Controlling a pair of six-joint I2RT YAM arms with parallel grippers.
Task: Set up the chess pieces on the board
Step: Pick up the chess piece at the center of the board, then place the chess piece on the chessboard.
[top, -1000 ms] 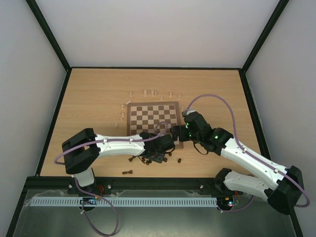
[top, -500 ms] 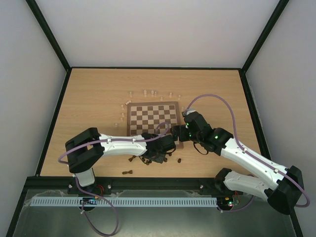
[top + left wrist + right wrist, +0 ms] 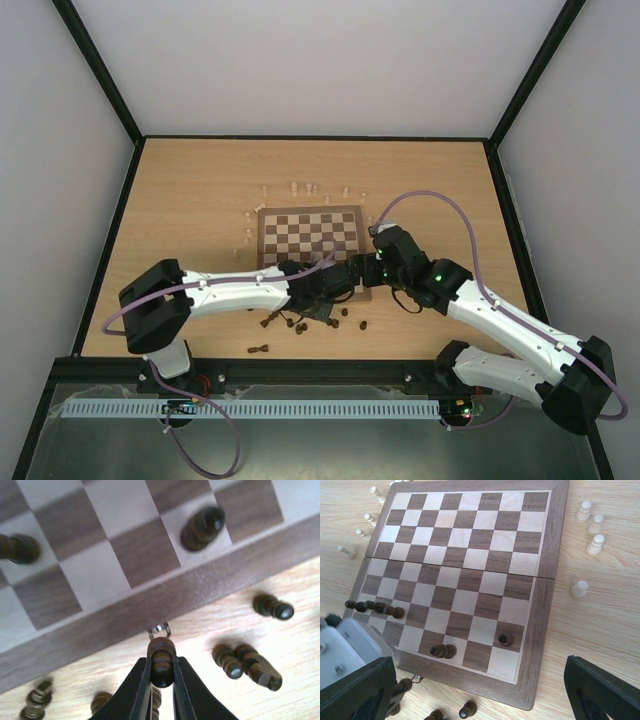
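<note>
Pinching dark piece (image 3: 161, 660) by its top, my left fingers (image 3: 144, 681) narrow, just beside board (image 3: 100, 625) border, over desk (image 3: 300, 645). Risk: slim grip, piece twists or drops onto loose pieces (image 3: 250, 662). My right fingers (image 3: 600, 690) wide, empty.

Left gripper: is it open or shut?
The left gripper is shut on a dark chess piece; its fingers pinch its sides.
</note>
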